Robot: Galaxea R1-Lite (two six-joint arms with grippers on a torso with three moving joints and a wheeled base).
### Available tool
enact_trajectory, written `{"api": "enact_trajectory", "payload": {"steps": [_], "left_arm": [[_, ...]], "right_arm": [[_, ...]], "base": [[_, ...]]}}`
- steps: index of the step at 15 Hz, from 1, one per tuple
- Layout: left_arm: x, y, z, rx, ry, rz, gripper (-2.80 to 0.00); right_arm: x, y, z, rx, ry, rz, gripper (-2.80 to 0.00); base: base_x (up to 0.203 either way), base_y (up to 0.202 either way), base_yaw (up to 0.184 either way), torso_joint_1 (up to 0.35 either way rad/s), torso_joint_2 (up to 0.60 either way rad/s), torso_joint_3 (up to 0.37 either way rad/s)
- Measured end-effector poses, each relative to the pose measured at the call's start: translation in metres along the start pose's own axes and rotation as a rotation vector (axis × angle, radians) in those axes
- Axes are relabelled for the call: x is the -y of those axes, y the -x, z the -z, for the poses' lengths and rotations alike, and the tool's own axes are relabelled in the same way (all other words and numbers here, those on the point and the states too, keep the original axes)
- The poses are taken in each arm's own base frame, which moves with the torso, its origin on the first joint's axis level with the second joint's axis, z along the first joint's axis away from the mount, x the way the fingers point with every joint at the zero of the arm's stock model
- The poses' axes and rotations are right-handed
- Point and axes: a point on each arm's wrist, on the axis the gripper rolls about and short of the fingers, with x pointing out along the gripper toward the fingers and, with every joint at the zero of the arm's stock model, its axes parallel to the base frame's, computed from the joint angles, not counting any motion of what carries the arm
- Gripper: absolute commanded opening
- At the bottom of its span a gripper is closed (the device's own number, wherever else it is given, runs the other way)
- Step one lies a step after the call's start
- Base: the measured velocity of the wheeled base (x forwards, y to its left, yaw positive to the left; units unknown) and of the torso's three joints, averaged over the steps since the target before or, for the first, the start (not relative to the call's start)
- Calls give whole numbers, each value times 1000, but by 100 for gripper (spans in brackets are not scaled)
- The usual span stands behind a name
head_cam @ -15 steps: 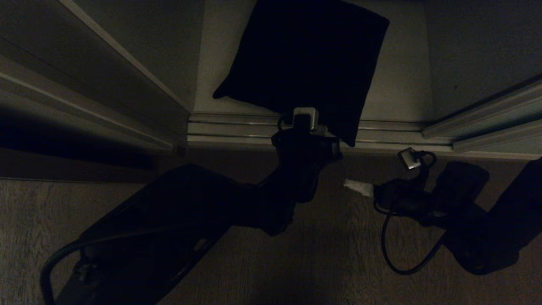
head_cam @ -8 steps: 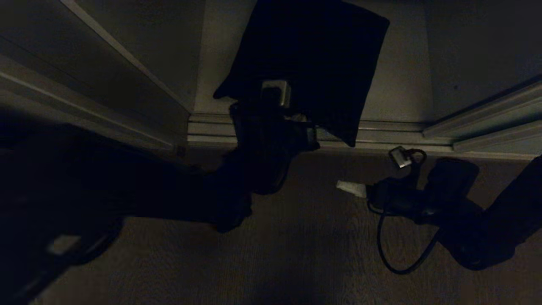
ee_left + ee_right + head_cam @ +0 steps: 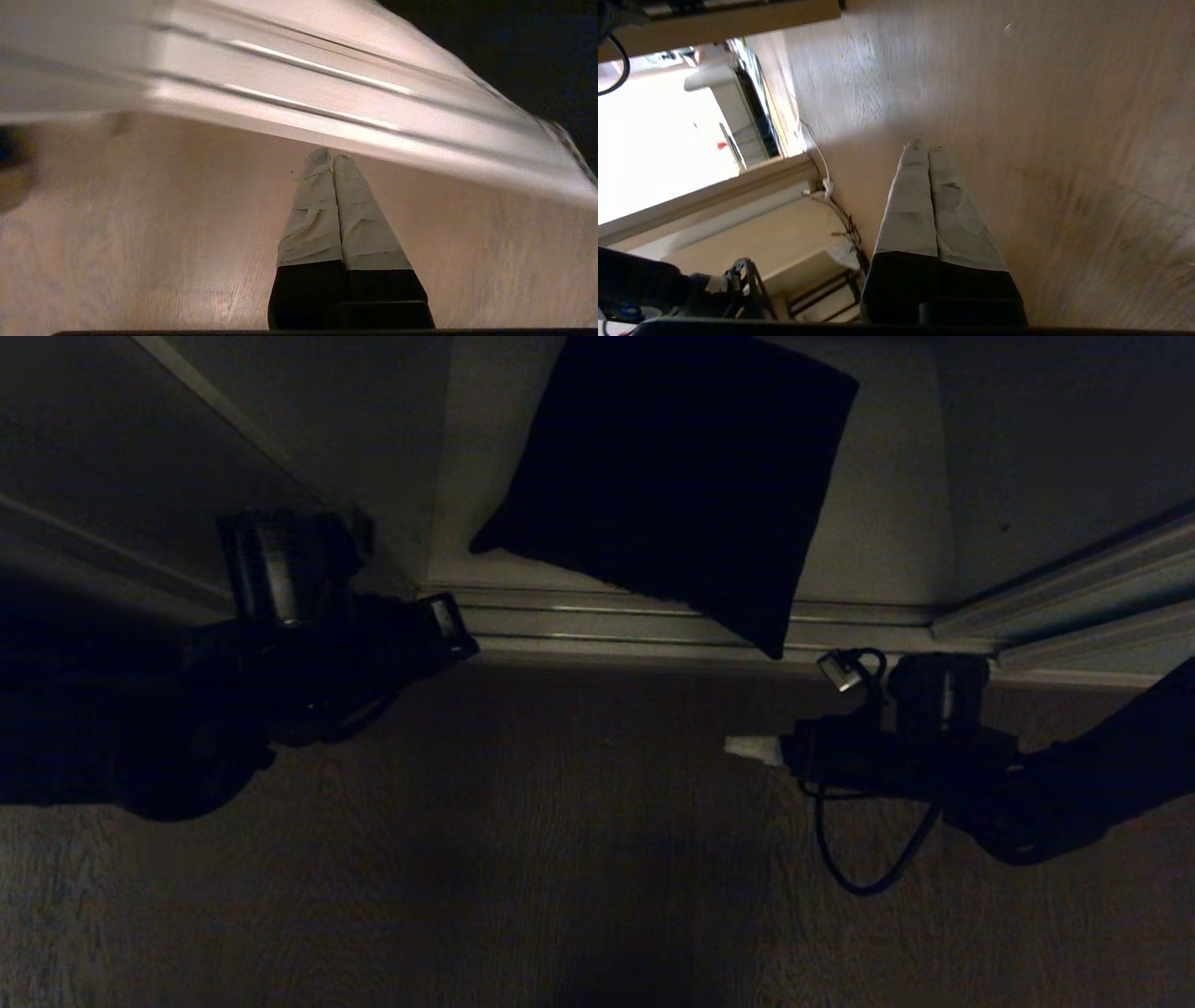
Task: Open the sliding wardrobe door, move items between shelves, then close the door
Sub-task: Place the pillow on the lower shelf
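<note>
Wood-grain floor (image 3: 579, 859): fills the near part of the head view, dimly lit.

Right gripper (image 3: 747, 748): over the floor at right, just short of the wardrobe's bottom track; pale taped fingers (image 3: 924, 205) pressed flat together, clenched on nothing. A black cable (image 3: 868, 859) loops beneath its wrist.

Left gripper (image 3: 332, 161): at left, near the corner where the sliding wardrobe door meets the track. The wrist view shows its taped fingers (image 3: 322, 210) clamped together with nothing between them, tips over the floor just before the track.

Bottom track (image 3: 653, 625): pale double rail running left to right across the wardrobe's threshold, beyond both grippers.

Sliding wardrobe door (image 3: 140, 476): panel at far left with a thin light frame, pushed aside so the interior stands exposed.

Second panel (image 3: 1074, 588): framed edge slanting in at far right.

Black cushion (image 3: 672, 476): roughly square, lying on the off-white bottom shelf (image 3: 878, 551) inside the wardrobe, set askew, its nearest corner overhanging the track. Neither gripper touches it.
</note>
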Motion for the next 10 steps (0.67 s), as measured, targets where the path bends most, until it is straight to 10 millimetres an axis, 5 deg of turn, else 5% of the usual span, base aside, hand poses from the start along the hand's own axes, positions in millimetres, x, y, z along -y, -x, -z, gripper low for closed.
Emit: {"api": "enact_trajectory", "payload": {"steps": [4,10], "left_arm": [[-17,20,1,-101,101,74,-280],[-6,51,1,-254,201,265,-280]], "right_arm": [[-17,-22,-10,-1,26,63,-280],[-13,-44,-24,40,89,50,-280]], "base": [[0,0,0,0,0,0],[0,0,0,0,0,0]]}}
